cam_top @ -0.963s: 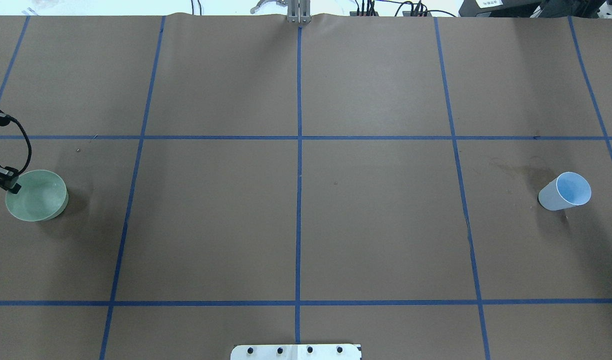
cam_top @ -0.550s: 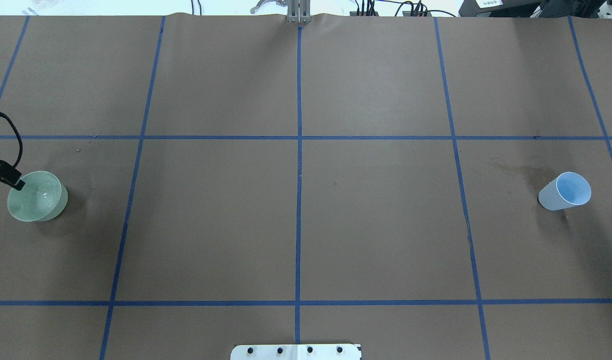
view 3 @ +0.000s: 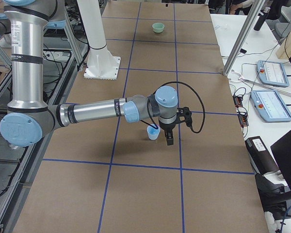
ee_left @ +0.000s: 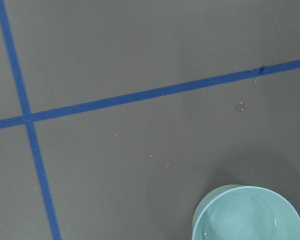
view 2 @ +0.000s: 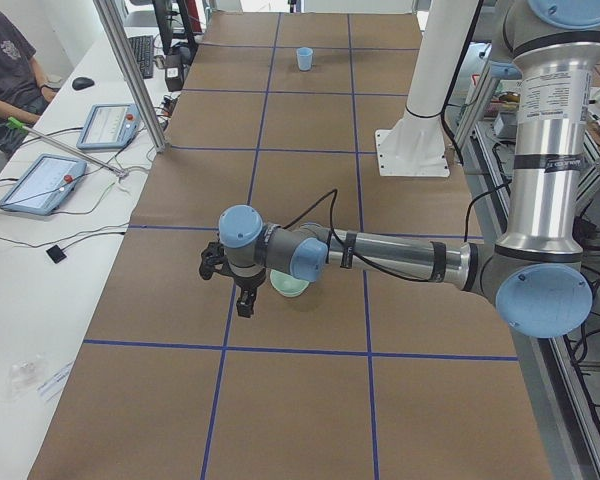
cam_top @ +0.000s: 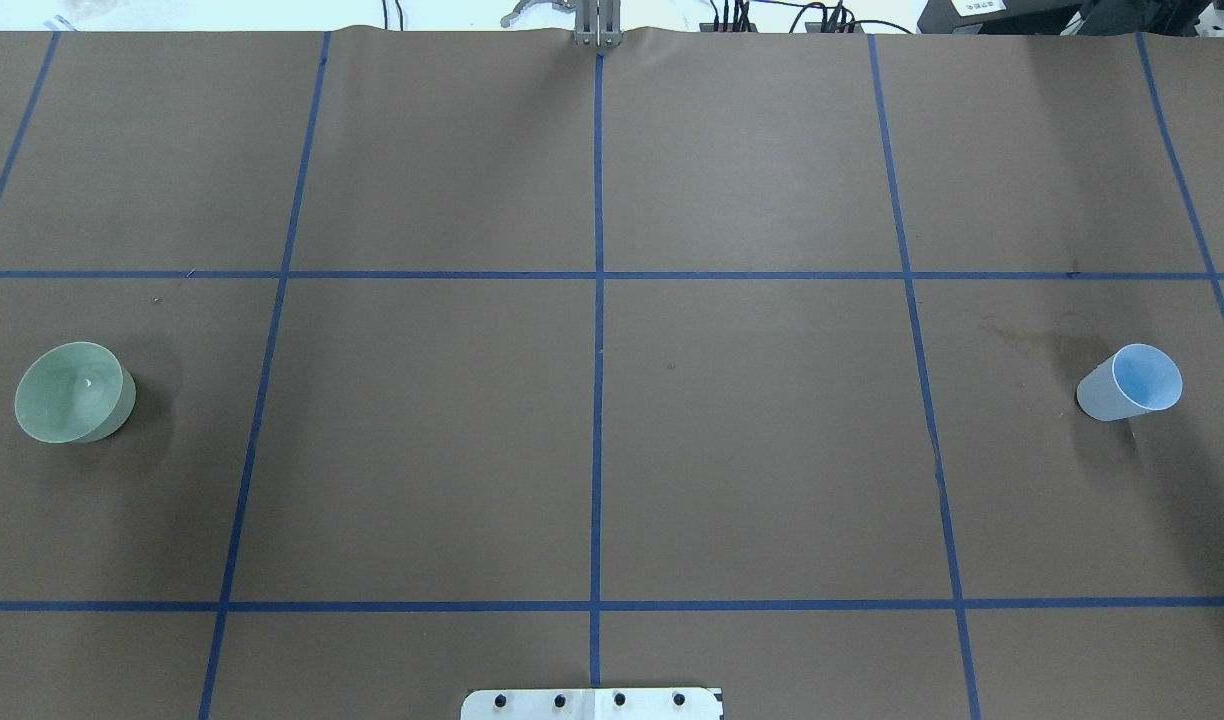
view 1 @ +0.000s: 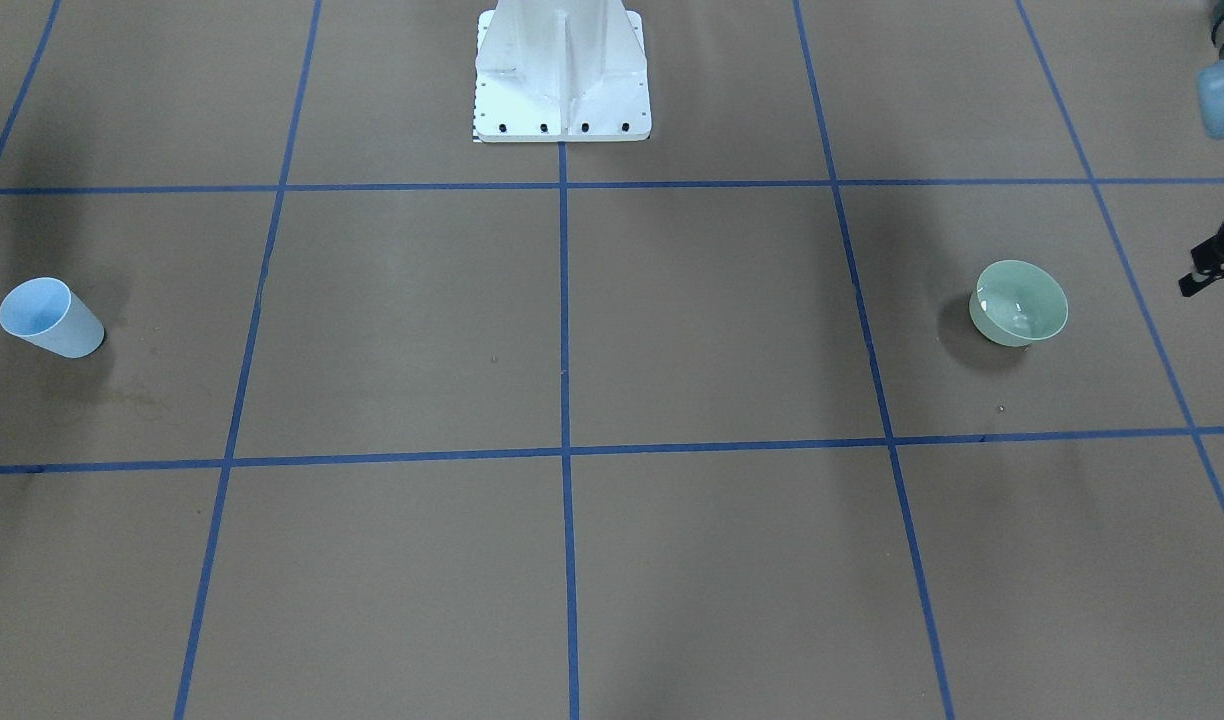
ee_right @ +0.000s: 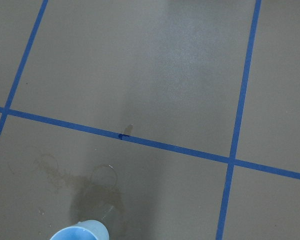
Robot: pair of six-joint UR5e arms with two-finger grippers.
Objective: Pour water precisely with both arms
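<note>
A pale green bowl [cam_top: 72,392] stands alone at the table's left; it also shows in the front view [view 1: 1018,302] and the left wrist view [ee_left: 247,212]. Small white glints of water [cam_top: 87,381] sit inside it. A light-blue cup [cam_top: 1127,383] stands at the table's right, its rim just visible in the right wrist view [ee_right: 80,231]. My left gripper [view 2: 244,303] hangs just beside the bowl, apart from it. My right gripper [view 3: 168,140] hangs just beside the cup. Both are open. Neither shows in the overhead view.
The white pedestal [view 1: 562,70] stands at the robot's side of the table. Dark damp stains [cam_top: 1052,345] mark the brown paper near the cup. An operator [view 2: 5,70] and tablets [view 2: 40,182] are at a side table. Blue tape lines grid the surface.
The black tip of my left gripper was at the bowl's left rim. It has drawn away leftward out of the overhead view. The bowl stands free. The cup has not moved.
</note>
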